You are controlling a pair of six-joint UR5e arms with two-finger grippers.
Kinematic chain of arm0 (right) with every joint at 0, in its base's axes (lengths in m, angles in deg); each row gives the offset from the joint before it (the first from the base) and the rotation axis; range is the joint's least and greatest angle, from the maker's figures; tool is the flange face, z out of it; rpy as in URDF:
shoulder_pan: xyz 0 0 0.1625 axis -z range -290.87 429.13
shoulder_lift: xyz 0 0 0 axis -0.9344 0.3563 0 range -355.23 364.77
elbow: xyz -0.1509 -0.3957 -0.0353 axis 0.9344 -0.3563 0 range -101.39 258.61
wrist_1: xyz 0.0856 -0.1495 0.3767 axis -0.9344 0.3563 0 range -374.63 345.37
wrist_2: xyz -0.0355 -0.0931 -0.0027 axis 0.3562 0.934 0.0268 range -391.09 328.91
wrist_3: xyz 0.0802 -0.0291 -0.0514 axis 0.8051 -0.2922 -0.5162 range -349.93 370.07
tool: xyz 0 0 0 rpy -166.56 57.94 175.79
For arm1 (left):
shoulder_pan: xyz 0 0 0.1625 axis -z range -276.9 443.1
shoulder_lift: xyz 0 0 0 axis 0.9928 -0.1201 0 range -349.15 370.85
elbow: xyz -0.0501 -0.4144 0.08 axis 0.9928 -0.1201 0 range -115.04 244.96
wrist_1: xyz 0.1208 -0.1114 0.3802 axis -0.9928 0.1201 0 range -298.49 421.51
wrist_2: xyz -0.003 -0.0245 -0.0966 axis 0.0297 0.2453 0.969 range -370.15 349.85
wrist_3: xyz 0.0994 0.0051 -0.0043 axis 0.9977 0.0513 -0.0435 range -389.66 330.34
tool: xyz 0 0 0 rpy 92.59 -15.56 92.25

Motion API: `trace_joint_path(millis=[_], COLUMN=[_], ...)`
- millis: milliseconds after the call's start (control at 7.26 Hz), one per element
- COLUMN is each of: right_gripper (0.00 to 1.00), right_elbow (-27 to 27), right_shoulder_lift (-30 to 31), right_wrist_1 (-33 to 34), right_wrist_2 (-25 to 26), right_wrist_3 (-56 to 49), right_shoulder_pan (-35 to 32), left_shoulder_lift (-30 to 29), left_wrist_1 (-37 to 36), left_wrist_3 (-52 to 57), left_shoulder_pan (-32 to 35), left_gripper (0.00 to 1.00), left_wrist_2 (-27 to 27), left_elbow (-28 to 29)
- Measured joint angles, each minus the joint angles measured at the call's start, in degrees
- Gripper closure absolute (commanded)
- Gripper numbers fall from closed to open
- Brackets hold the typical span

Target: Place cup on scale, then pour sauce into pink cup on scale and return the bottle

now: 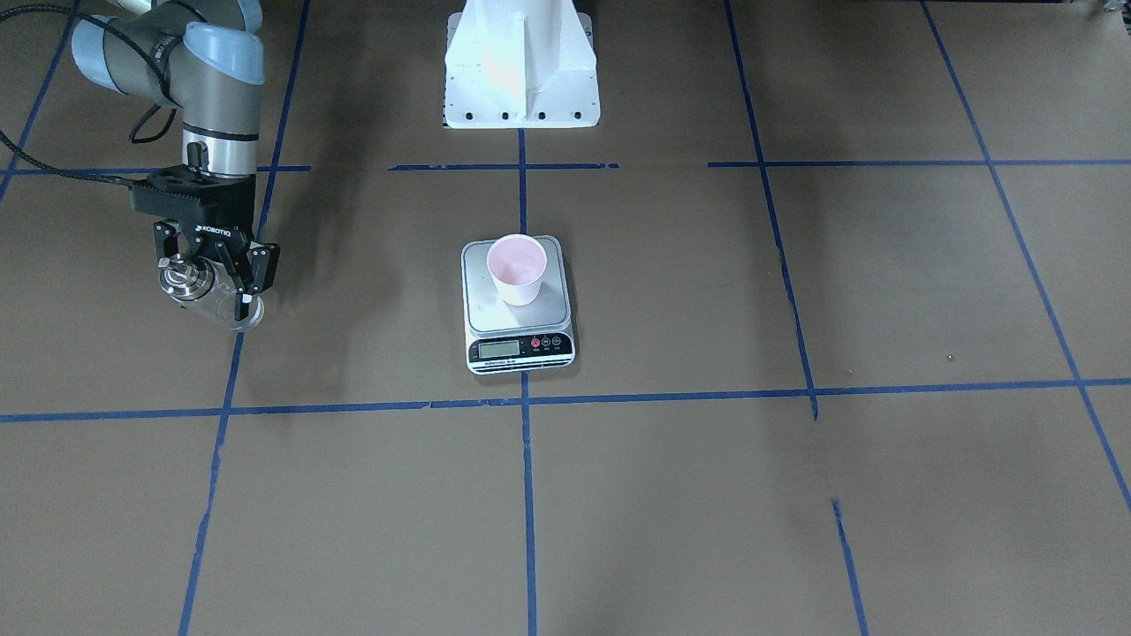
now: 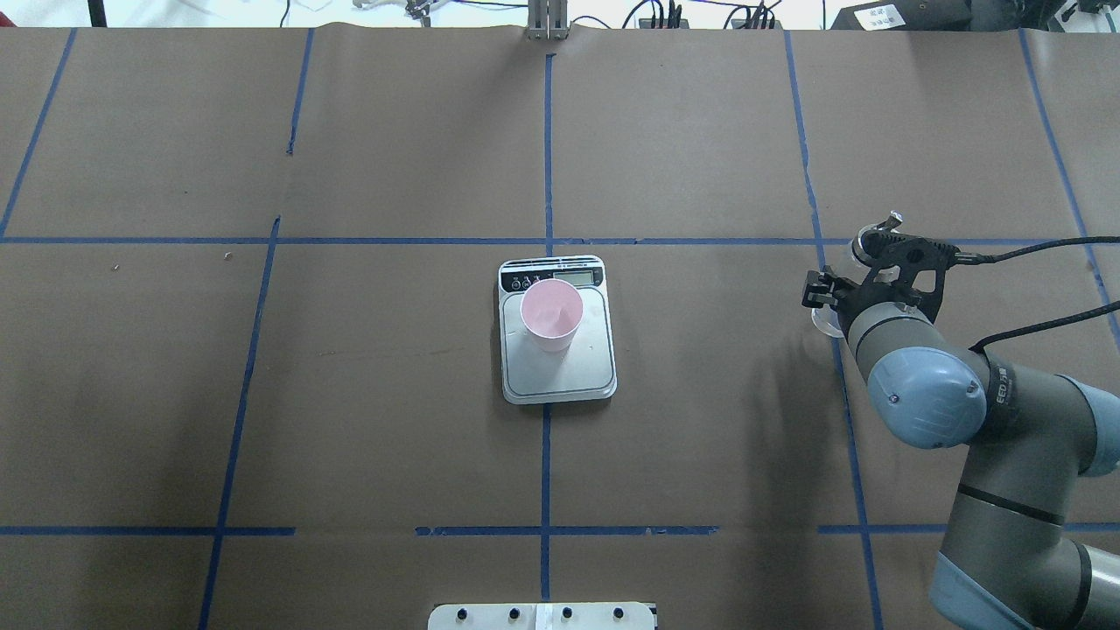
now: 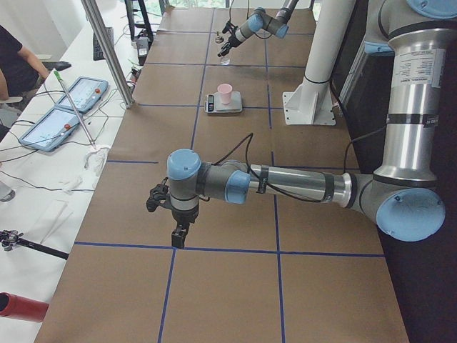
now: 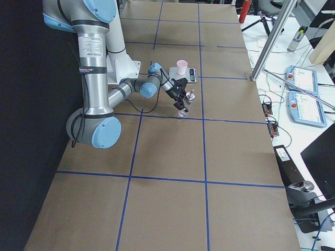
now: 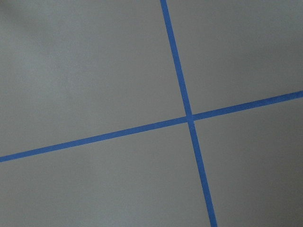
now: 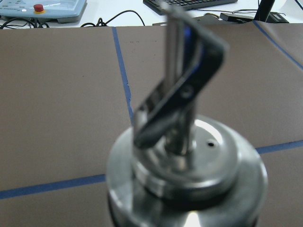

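In the front-facing view, the bottle (image 1: 231, 314) is seen at the left of the frame. It is pinched between the two black fingers of the right gripper (image 1: 210, 281). Its shiny metal cap (image 1: 181, 281) is turned up, but its long axis looks strongly slanted. The cup (image 1: 518, 269) is found in the middle of the frame, to the right of the bottle and well apart from it. It is stood upright on the flat silver top of the scale (image 1: 484, 305). The cup is pale pink, thin and wider at the top. Whether sauce is in it cannot be told.

In the overhead view, the cup is seen in the middle. The held bottle is at the right, mostly hidden by the wrist.

In the exterior left view, the left gripper (image 3: 178, 232) is seen near and low, pointed down at the brown table (image 3: 235, 286). It is far from the cup and the bottle. Whether its fingers are spread cannot be told. The left arm is judged much the nearer one.

In the exterior right view, the clear glass is seen below the fingers.

In the left wrist view, only blue tape (image 5: 189, 117) on the table is shown.

In the right wrist view, the round cap and its thin spout (image 6: 182, 90) are seen up close and blurred.
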Motion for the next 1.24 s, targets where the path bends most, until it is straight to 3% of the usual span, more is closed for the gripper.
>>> trace_joint_path(millis=[827, 1240], right_gripper=[1.00, 1.00], right_elbow=[-1.56, -2.45], right_shoulder_lift=[-0.24, -0.37], right_wrist_1=[-0.48, -0.60], right_wrist_2=[2.89, 6.77], right_wrist_3=[5.22, 9.89], right_shoulder_pan=[0.12, 0.43], left_shoulder_lift=[-0.09, -0.09], left_wrist_1=[0.00, -0.01], left_wrist_3=[0.00, 0.00], left_shoulder_pan=[0.00, 0.00], left_gripper=[0.00, 0.00], left_wrist_2=[0.00, -0.06], left_elbow=[-0.01, 0.00])
